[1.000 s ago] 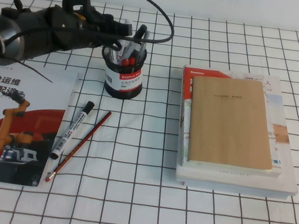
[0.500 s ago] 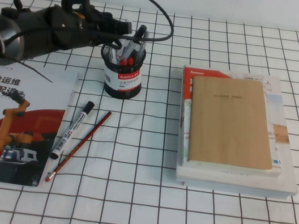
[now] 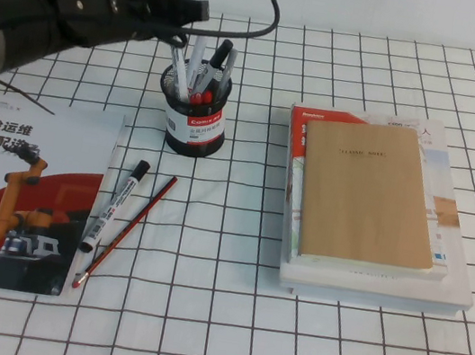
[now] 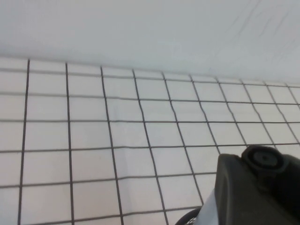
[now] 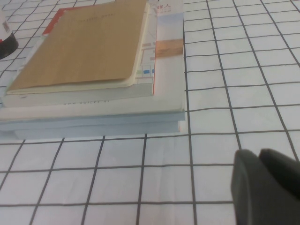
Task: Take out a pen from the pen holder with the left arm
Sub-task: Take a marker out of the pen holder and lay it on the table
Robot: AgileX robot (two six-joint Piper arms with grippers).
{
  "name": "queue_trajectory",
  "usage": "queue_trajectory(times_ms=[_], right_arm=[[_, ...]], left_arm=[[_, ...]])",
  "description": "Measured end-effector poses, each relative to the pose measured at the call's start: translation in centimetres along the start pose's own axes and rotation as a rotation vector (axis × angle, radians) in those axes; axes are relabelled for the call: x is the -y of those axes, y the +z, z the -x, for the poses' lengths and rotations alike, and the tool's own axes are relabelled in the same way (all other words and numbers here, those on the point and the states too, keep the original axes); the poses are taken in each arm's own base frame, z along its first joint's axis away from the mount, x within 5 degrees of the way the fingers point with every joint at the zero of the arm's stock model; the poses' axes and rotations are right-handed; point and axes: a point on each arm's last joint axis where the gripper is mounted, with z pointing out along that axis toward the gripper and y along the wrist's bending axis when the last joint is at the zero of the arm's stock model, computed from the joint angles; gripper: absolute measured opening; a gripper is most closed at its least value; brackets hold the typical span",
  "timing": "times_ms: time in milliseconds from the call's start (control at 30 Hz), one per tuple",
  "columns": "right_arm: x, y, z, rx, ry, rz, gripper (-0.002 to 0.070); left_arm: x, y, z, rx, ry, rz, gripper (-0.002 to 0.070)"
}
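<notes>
The black mesh pen holder (image 3: 196,122) stands on the checked cloth at the back, left of centre, with several pens in it. My left gripper (image 3: 181,33) hovers just above its left rim, shut on the top of a white pen (image 3: 180,68) whose lower part is still inside the holder. In the left wrist view a dark finger (image 4: 255,192) lies against the white pen (image 4: 209,211), with the holder's rim (image 4: 186,218) below. My right gripper (image 5: 262,185) shows only in its own wrist view, low over the cloth near the books, fingers together and holding nothing.
A black-capped marker (image 3: 114,204) and a red pencil (image 3: 128,230) lie in front of the holder. A robot brochure (image 3: 20,196) covers the near left. A stack of books (image 3: 370,200) topped by a tan notebook (image 5: 89,47) fills the right.
My left arm has risen and drawn back toward the upper left. The white pen has come up partway out of the holder with it.
</notes>
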Motion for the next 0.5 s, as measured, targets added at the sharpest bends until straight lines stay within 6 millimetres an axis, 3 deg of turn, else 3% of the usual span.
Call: queue_trajectory(times_ms=[200,500], right_arm=[[0.0,0.0,0.0,0.0,0.0,0.0,-0.0015],[0.0,0.0,0.0,0.0,0.0,0.0,-0.0015]], left_arm=[[0.8,-2.7,2.0,0.021,0.068,-0.026,0.0119],[2.4,-8.4,4.6,-0.01,0.175,-0.089,0.0119]])
